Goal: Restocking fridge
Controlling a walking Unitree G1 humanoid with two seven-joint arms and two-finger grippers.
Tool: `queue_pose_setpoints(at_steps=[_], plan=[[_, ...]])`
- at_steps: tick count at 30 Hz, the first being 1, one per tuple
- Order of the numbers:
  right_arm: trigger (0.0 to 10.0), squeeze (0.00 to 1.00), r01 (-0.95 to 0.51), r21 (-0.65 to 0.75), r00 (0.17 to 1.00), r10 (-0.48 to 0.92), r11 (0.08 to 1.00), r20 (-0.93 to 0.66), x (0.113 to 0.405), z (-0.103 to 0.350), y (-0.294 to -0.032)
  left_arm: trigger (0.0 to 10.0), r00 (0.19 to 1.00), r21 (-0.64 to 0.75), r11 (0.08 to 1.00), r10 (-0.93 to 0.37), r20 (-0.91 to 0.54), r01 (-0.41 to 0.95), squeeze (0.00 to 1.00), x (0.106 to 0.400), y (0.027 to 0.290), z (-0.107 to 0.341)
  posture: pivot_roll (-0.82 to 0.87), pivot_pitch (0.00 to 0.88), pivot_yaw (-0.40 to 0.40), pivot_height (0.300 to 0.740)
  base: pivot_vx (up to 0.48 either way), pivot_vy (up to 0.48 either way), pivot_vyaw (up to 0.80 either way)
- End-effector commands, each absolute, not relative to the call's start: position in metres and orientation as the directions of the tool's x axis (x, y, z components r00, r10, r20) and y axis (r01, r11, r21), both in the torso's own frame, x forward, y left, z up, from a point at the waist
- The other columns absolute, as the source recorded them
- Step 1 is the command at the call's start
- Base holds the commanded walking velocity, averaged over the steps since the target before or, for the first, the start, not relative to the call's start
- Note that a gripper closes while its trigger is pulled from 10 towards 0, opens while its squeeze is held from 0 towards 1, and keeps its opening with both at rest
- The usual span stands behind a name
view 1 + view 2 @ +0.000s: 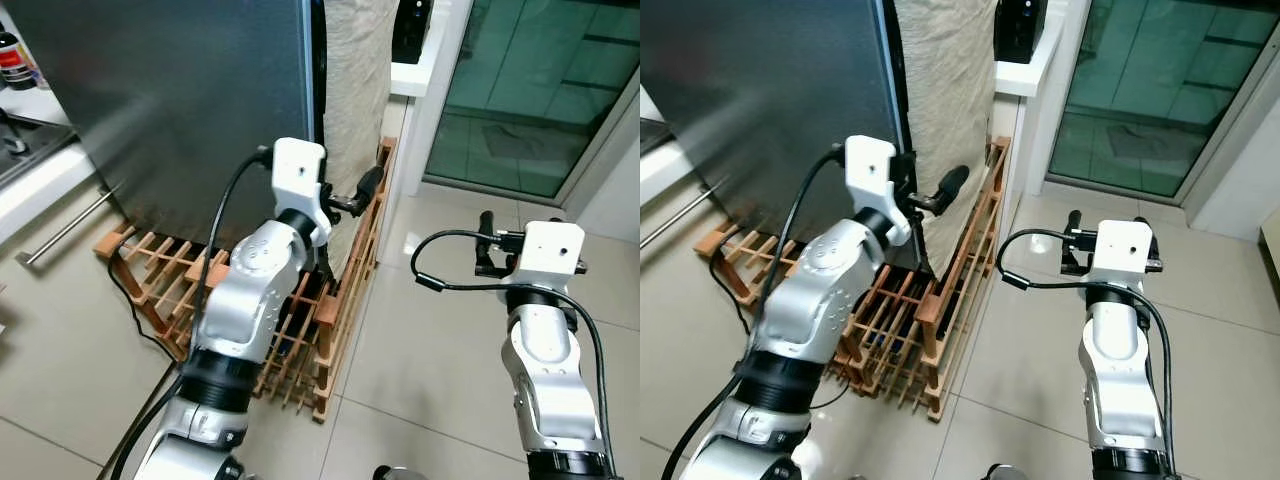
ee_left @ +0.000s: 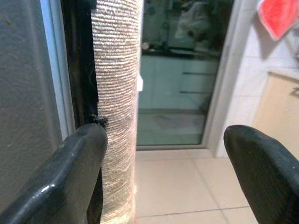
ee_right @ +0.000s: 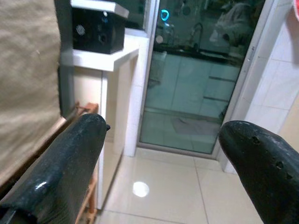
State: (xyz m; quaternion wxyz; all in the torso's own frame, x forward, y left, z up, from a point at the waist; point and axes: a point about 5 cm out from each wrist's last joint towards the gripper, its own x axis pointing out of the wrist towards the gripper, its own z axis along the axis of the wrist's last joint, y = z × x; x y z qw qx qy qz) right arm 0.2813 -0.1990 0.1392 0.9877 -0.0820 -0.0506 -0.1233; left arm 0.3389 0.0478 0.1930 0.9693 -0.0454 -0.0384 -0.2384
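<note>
— At the fridge's (image 1: 180, 100) right edge, where is the left tool (image 1: 345, 215)?
— Raised beside the dark door seam, fingers spread and gripping nothing; the fridge stands shut above a wooden rack (image 1: 340, 300) on the floor.
— What might fail?
— One finger could catch the beige woven cover (image 2: 117, 107) instead of the door edge and slip off.
— The right tool (image 1: 1072, 238)?
— Spread, empty, over tiles near the glass door (image 1: 530, 90).
— Hidden?
— Any handle, and the stock itself.
</note>
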Motion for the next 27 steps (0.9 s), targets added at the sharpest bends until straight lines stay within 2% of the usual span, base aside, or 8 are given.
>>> queue_pose_setpoints(at_steps=[1,6,10,16,18,20,22,27], plan=[[10.0,0.00,0.251,-0.145,0.964,-0.234,0.957,0.129,0.283,0.142,-0.199,10.0,0.902,-0.078,0.899,-0.431,0.013,0.431,0.00,0.345,0.049,0.179,-0.16,0.023,0.066,0.740,0.000,0.000,0.00],[10.0,0.00,0.271,-0.147,0.958,-0.251,0.951,0.142,0.283,0.145,-0.204,10.0,0.877,-0.104,0.871,-0.481,0.027,0.481,0.00,0.348,0.031,0.182,-0.18,0.021,0.072,0.740,0.000,0.000,0.00],[10.0,0.00,0.277,-0.148,0.955,-0.256,0.949,0.147,0.284,0.146,-0.204,10.0,0.895,-0.113,0.889,-0.445,0.027,0.445,0.00,0.355,0.022,0.185,-0.19,0.026,0.081,0.740,0.000,0.000,0.00],[10.0,0.00,0.289,-0.152,0.950,-0.263,0.945,0.170,0.279,0.150,-0.205,10.0,0.887,-0.184,0.867,-0.451,0.104,0.462,0.00,0.354,0.031,0.194,-0.21,0.037,0.090,0.740,0.000,0.000,0.00],[10.0,0.00,0.305,-0.187,0.935,-0.255,0.934,0.247,0.267,0.158,-0.206,10.0,0.859,-0.168,0.853,-0.451,0.243,0.495,0.00,0.339,0.058,0.208,-0.20,0.050,0.084,0.740,0.000,0.000,0.00],[10.0,0.00,0.315,-0.201,0.925,-0.253,0.928,0.283,0.261,0.162,-0.207,10.0,0.849,-0.158,0.852,-0.446,0.282,0.500,0.00,0.332,0.067,0.211,-0.20,0.050,0.084,0.740,0.000,0.000,0.00],[10.0,0.00,0.277,-0.242,0.926,-0.192,0.930,0.326,0.244,0.163,-0.202,10.0,0.904,-0.139,0.923,-0.308,0.296,0.360,0.00,0.318,0.104,0.202,-0.18,0.061,0.073,0.740,0.000,0.000,0.00],[10.0,0.00,0.233,-0.219,0.937,-0.158,0.947,0.313,0.230,0.152,-0.199,10.0,0.932,-0.051,0.970,-0.212,0.293,0.236,0.00,0.299,0.131,0.180,-0.16,0.056,0.053,0.740,0.000,0.000,0.00]])
